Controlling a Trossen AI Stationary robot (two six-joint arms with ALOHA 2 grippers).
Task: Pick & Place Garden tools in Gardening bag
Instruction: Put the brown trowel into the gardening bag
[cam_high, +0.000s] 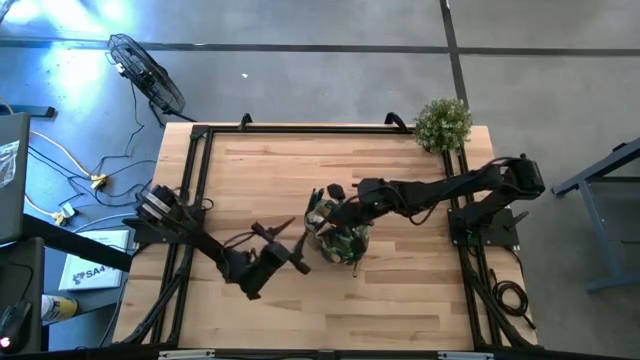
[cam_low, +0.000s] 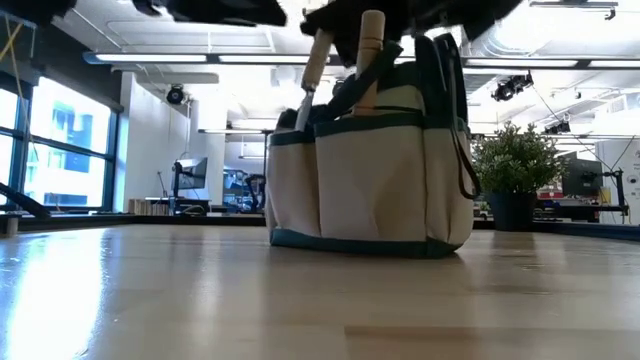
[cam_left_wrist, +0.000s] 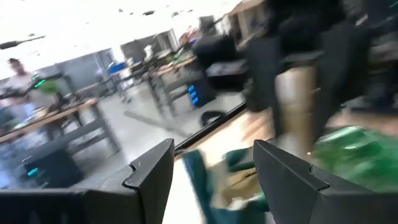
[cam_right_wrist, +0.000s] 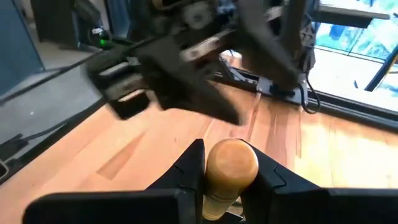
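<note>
gardening bag (cam_low: 370, 170) upright mid-table; right gripper (cam_right_wrist: 227, 171) clamps wooden tool handle (cam_right_wrist: 230, 165) over it; left gripper (cam_left_wrist: 211, 168) spread, empty, beside bag

The gardening bag (cam_low: 365, 170) hides the lower parts of the wooden handles (cam_low: 371, 60). The left wrist view is motion-blurred; the bag contents there cannot be identified. Both arms are cut off by the low view's top edge.

Only legible txt: "SA4…" partly readable on white box (cam_high: 92, 270) on floor, left of table (cam_high: 400, 310). Nothing else readable.
</note>
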